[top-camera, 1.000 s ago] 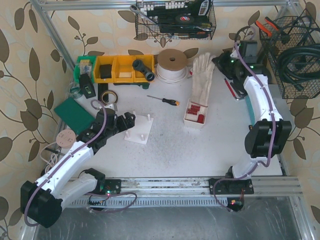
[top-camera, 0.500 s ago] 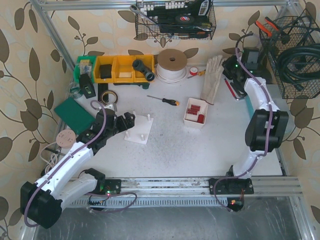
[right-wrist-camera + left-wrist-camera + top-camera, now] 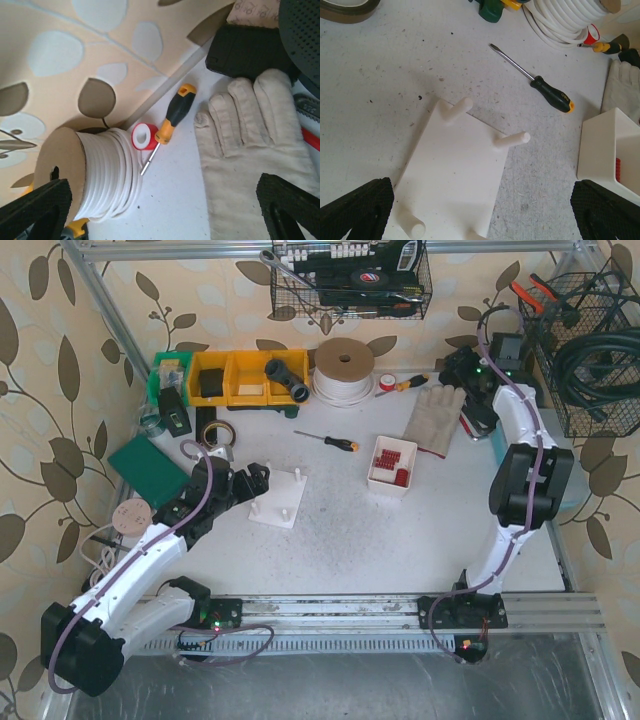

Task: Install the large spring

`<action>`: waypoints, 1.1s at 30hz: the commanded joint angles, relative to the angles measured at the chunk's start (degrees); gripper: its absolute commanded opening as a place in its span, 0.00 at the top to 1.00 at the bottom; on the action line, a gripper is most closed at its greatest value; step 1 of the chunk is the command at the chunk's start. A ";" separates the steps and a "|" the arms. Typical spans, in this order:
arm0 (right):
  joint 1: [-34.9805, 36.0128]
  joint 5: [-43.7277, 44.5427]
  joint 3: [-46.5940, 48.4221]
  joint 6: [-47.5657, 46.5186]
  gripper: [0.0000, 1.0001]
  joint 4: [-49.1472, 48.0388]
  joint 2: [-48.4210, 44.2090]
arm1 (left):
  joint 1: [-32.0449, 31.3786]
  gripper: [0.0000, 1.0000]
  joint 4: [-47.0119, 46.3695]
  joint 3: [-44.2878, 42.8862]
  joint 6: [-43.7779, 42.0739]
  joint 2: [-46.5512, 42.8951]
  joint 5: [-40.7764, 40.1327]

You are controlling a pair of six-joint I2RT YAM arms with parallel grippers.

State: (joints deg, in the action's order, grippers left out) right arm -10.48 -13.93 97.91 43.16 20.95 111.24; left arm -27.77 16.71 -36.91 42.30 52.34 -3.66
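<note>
A white peg plate (image 3: pixel 278 498) with several upright pegs lies left of centre. My left gripper (image 3: pixel 260 480) hovers at its left edge, open and holding nothing. In the left wrist view the plate (image 3: pixel 455 170) fills the space between my left gripper's (image 3: pixel 481 212) wide-apart black fingers. A white box (image 3: pixel 392 462) of several red pieces stands to the right; I cannot tell which one is the large spring. My right gripper (image 3: pixel 462 370) is at the back right, open and empty, above a beige glove (image 3: pixel 437 420). The right wrist view shows my right gripper (image 3: pixel 162 210) beside the glove (image 3: pixel 250 150).
A black-handled screwdriver (image 3: pixel 328 440) lies behind the plate. At the back stand a white cord coil (image 3: pixel 345 370), a red tape roll (image 3: pixel 387 383), a small orange screwdriver (image 3: pixel 405 384) and yellow bins (image 3: pixel 235 378). A green pad (image 3: pixel 148 468) lies at the left. Wire baskets (image 3: pixel 590 350) hang at the right.
The right gripper carried the glove toward the back right, then opened and let it go; the glove now lies flat behind the box. The left arm has not moved.
</note>
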 commanded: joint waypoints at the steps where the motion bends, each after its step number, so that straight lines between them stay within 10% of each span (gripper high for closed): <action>1: 1.01 1.21 0.84 -4.33 0.00 9.48 -2.31 | 0.00 0.01 -2.04 0.11 0.15 -0.21 -1.07; 10: 11.65 8.45 -5.02 -15.33 0.06 29.10 -9.72 | 0.07 0.01 -0.72 0.17 0.98 -0.72 -1.17; 33: 19.56 12.20 -33.17 -14.43 0.38 22.47 -21.16 | 0.17 0.01 -0.11 0.53 0.85 -1.21 0.35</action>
State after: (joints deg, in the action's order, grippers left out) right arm 8.95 -2.46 65.21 28.38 45.67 90.08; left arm -27.75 16.40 -36.49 42.57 52.12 -4.29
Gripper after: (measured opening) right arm 0.632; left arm 0.985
